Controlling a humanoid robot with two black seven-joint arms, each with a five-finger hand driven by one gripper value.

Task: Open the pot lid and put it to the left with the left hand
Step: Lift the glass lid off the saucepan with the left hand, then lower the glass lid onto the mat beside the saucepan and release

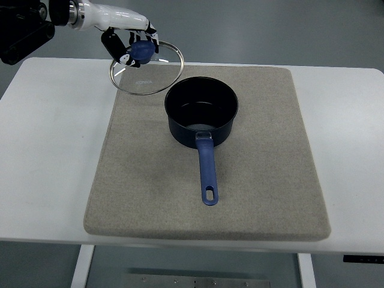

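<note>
A dark blue pot [201, 111] stands uncovered on the grey mat [252, 180], its blue handle pointing toward the near edge. My left hand [133, 43] comes in from the upper left and is shut on the blue knob of the glass lid [146, 67]. The lid hangs tilted in the air, up and to the left of the pot, over the mat's far left corner. Its metal rim comes close to the pot's far left edge in this view. The right arm is out of sight.
The mat lies on a white table [54, 150], with bare white surface on both sides of it. A black part of the robot [21, 33] shows at the top left corner. Grey floor lies beyond the table's far edge.
</note>
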